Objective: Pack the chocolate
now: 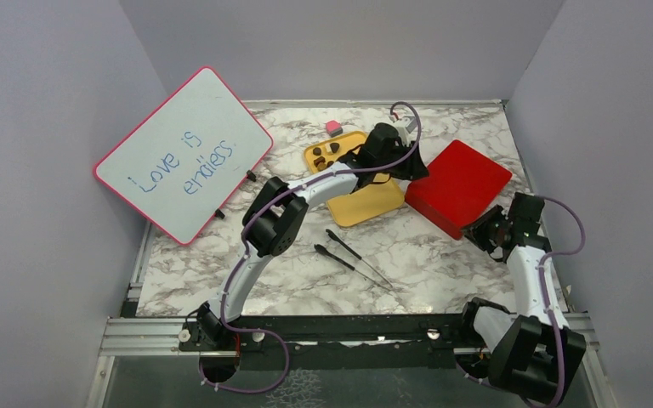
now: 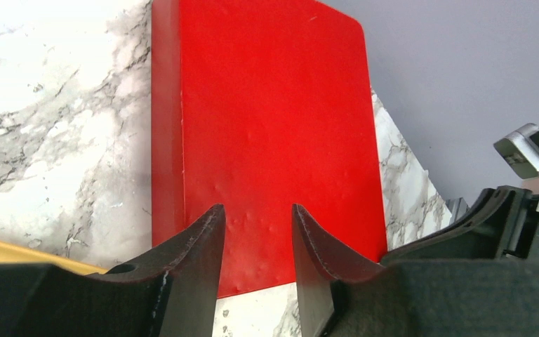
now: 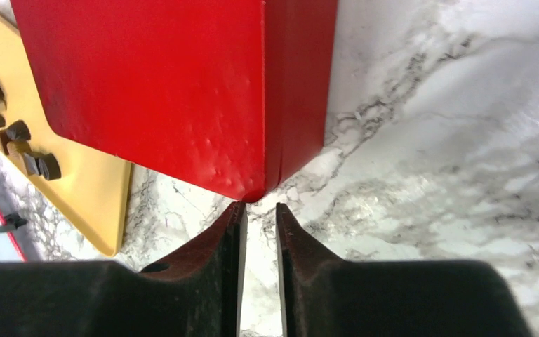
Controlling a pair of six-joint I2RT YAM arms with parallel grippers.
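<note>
Several chocolate pieces (image 1: 316, 154) lie on the tray (image 1: 370, 204); likely light, smooth and easily marred, best pinched gently across the sides. The left fingers (image 2: 196, 242) stand spread, the right fingers (image 3: 228, 235) barely parted, both empty.

Tabletop (image 1: 442, 263): tray (image 1: 366, 204) at centre, chocolate pieces (image 1: 323, 155) in its 11 o'clock end. From tray: cube (image 1: 333, 127) at 12 o'clock; box lid (image 1: 459, 183) at 3; two slim tools (image 1: 349, 255) at 6; whiteboard (image 1: 183, 153) at 9.
</note>
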